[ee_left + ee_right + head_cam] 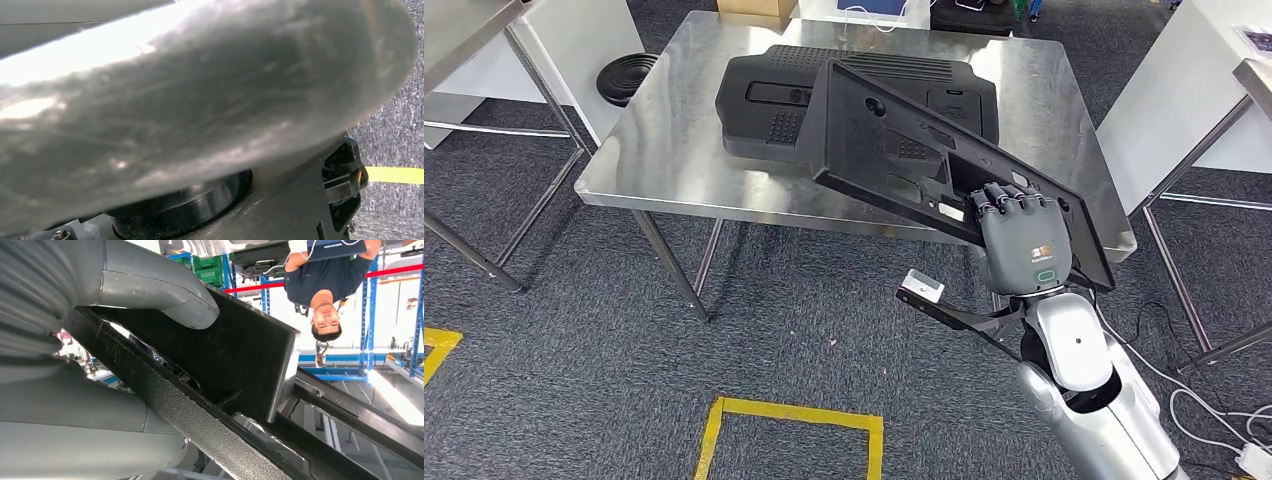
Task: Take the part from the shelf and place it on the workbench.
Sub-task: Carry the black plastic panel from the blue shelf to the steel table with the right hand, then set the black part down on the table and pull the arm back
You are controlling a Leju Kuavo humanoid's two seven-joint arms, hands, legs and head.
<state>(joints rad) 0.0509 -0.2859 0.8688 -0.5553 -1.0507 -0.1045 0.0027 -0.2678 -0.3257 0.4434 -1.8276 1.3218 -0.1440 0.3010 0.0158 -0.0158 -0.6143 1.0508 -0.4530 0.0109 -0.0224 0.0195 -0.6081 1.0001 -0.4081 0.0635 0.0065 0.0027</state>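
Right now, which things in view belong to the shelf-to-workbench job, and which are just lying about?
Job:
- black part, tilted, held by the right hand
- steel workbench
- another black part lying flat on it

Lying about:
- black round disc beyond the bench's left corner
- white cables on the carpet
- yellow floor tape
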